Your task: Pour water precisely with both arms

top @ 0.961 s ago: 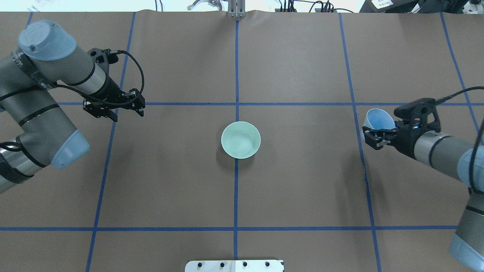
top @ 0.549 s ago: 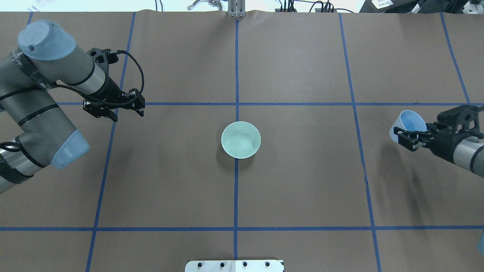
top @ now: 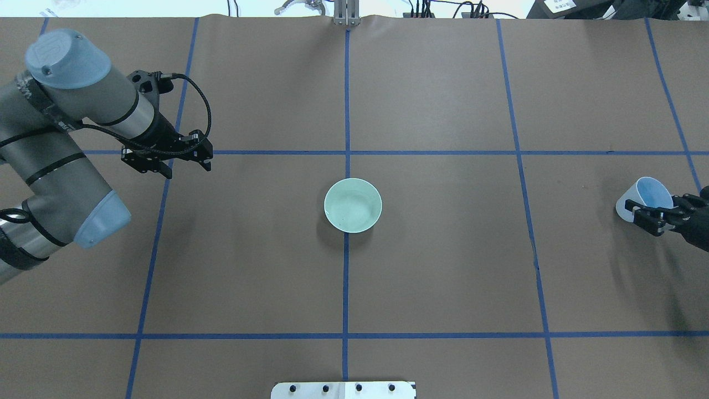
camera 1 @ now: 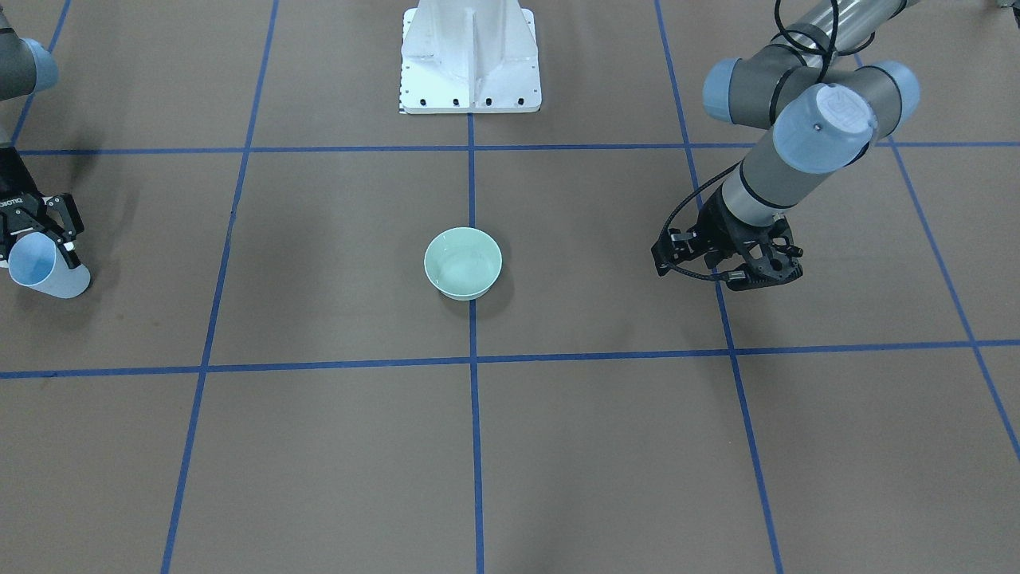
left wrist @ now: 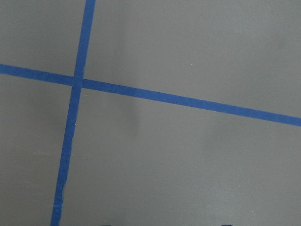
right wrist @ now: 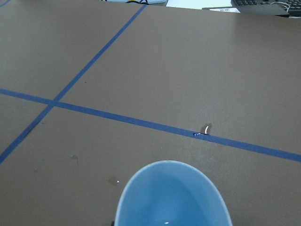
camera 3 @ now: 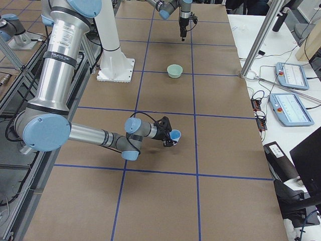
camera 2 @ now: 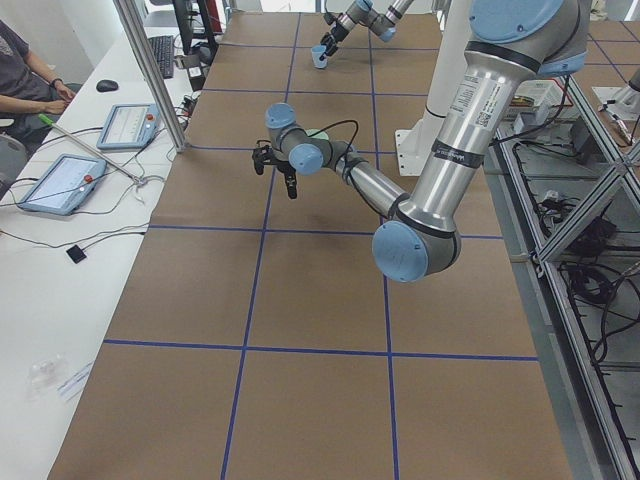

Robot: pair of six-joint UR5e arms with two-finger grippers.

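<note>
- Right gripper [top: 647, 218] – clamped on the tilted blue cup [top: 642, 195], which it grips by the wall.
- The cup sits near the table's [top: 443, 277] right edge, well apart from the bowl [top: 353, 205]. It looks carried clear, not poised to pour.
- Left gripper [top: 188, 169] – fingers spread, empty, above a tape [top: 277, 152] crossing, seemingly parked aside.
- The bowl is at centre, within reach of either arm.

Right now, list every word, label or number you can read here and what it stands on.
None reads for certain.
White lettering on the right end effector holding the blue cup: too blurred.
Printed band on the left arm tube: too small.
Printed band on the right arm tube: too small.
</note>
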